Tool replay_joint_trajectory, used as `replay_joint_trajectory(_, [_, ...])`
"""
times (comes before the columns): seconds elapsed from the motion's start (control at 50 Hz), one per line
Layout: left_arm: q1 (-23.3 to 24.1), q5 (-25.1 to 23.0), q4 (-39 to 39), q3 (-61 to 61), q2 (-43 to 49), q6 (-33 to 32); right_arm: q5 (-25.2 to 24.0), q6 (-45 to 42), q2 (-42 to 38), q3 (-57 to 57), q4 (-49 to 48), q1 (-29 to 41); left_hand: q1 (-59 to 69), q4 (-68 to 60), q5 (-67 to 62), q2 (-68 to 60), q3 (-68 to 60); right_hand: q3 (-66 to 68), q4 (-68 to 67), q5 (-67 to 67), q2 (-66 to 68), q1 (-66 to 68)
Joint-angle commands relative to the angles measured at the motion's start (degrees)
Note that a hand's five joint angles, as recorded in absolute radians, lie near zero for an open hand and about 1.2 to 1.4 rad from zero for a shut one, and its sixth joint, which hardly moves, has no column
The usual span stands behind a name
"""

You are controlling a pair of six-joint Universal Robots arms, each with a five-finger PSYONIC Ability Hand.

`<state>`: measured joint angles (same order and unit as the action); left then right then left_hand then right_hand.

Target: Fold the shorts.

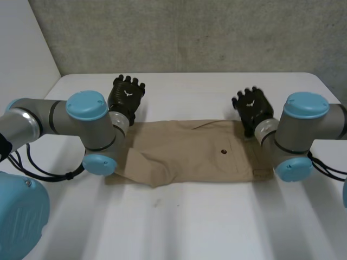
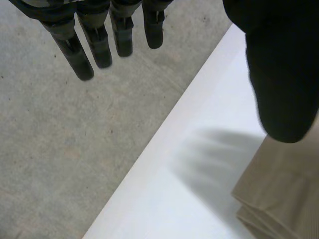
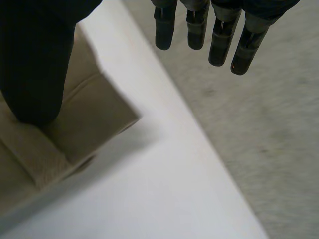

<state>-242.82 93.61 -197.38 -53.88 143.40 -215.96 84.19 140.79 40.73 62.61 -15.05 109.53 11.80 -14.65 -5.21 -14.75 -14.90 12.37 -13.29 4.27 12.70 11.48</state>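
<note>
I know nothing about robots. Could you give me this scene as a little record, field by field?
Garment: tan fabric shorts, lying flat on the white table
Detail: small dark button near their middle
Left: black left hand, open, holding nothing, at the shorts' far left corner
Right: black right hand, open, holding nothing, at the far right corner

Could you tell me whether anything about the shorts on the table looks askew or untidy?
Slightly: the shorts lie folded flat, but their end nearer the left robot hand is rumpled, with a layer poking out unevenly along the near edge.
</note>
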Motion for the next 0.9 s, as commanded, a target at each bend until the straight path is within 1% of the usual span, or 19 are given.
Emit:
replay_joint_trajectory(0.02, [1.5,0.7,-2.1,-5.9,-7.4,-0.1,3.8,6.6,8.9,3.6,-5.2,-0.2,-1.6,4.4,5.0,4.5,4.7,-2.4,3.3,-4.3,-2.7,-1.5])
replay_joint_trajectory(0.06, [1.6,0.8,-2.1,-9.3,-11.3,0.3,3.8,10.0,12.2,4.9,-4.8,-0.3,-1.4,4.3,4.8,4.4,4.5,-2.4,3.3,-4.3,-2.7,-1.5])
replay_joint_trajectory(0.12, [1.7,0.8,-2.0,-13.5,-15.8,0.5,3.4,12.5,16.3,7.3,-3.7,-0.4,-1.1,3.9,4.5,4.0,4.2,-2.4,3.3,-4.3,-2.7,-1.5])
replay_joint_trajectory(0.16, [1.7,0.9,-1.6,-19.0,-20.3,1.1,2.0,13.4,20.5,10.1,-0.4,-0.5,-0.2,3.1,3.7,3.2,3.3,-2.4,3.3,-4.3,-2.7,-1.5])
replay_joint_trajectory(0.2, [1.8,0.9,-1.3,-22.9,-23.5,1.9,0.6,13.5,22.8,12.0,2.9,-0.8,-0.2,3.1,3.6,3.2,3.3,-2.4,3.3,-4.3,-2.7,-1.5])
replay_joint_trajectory(0.22, [1.9,0.8,-1.2,-27.4,-26.7,3.1,-1.1,13.7,24.4,13.8,6.3,-1.1,-0.2,3.1,3.6,3.2,3.3,-2.4,3.3,-4.3,-2.7,-1.5])
replay_joint_trajectory(0.26, [1.9,0.7,-1.1,-30.7,-29.3,4.3,-2.8,13.8,25.4,15.9,9.8,-1.9,-0.2,3.1,3.6,3.2,3.3,-2.1,3.1,-4.0,-2.5,-1.2])
replay_joint_trajectory(0.3, [1.9,0.5,-1.1,-35.8,-32.3,6.5,-4.4,14.2,26.1,18.7,14.3,-3.4,-0.1,2.9,3.5,3.0,3.2,1.2,-0.3,-0.7,0.9,2.1])
replay_joint_trajectory(0.34, [1.8,0.3,-1.2,-38.6,-33.6,8.0,-5.3,14.2,26.6,21.1,16.7,-4.4,-0.1,2.9,3.5,3.0,3.2,4.4,-3.5,2.5,4.1,5.3])
replay_joint_trajectory(0.36, [1.8,0.3,-1.2,-39.8,-34.1,8.7,-6.0,14.3,27.2,23.4,18.3,-5.2,0.1,2.8,3.3,2.9,3.0,9.3,-8.3,7.4,8.9,10.2])
replay_joint_trajectory(0.38, [1.7,0.2,-1.2,-41.6,-34.3,10.1,-6.2,14.3,27.6,24.6,18.6,-5.6,0.4,2.4,3.0,2.5,2.7,11.2,-10.2,9.3,10.8,12.0])
replay_joint_trajectory(0.44, [1.1,0.2,-1.3,-44.2,-34.0,12.0,-7.3,14.3,28.5,29.6,17.6,-7.4,0.9,1.9,2.5,2.0,2.2,13.7,-12.8,11.8,13.4,14.6])
replay_joint_trajectory(0.5, [0.9,0.4,-1.4,-44.9,-32.6,12.5,-8.5,14.2,28.5,33.0,15.6,-9.0,1.3,1.6,2.1,1.7,1.8,14.0,-13.1,12.1,13.7,14.9])
replay_joint_trajectory(0.6, [-0.8,0.7,-1.6,-44.9,-27.8,12.5,-9.9,13.8,27.9,37.8,8.5,-11.3,1.3,1.6,2.1,1.7,1.8,19.7,-18.8,17.8,19.4,20.6])
replay_joint_trajectory(0.76, [-2.1,1.4,-2.0,-43.9,-24.6,12.2,-10.9,13.7,23.4,38.5,2.8,-11.6,1.3,1.6,2.1,1.7,1.8,22.6,-21.7,20.7,22.3,23.5])
replay_joint_trajectory(0.88, [-2.2,2.5,-2.0,-44.2,-24.0,12.1,-12.3,13.6,21.0,38.0,0.4,-11.5,1.3,1.6,2.1,1.7,1.8,28.3,-27.4,26.4,28.0,29.2])
replay_joint_trajectory(0.9, [-2.3,2.6,-2.0,-44.3,-24.1,12.1,-12.4,13.5,20.6,37.9,-0.2,-11.4,1.3,1.6,2.1,1.7,1.8,33.3,-32.4,31.4,33.0,34.2])
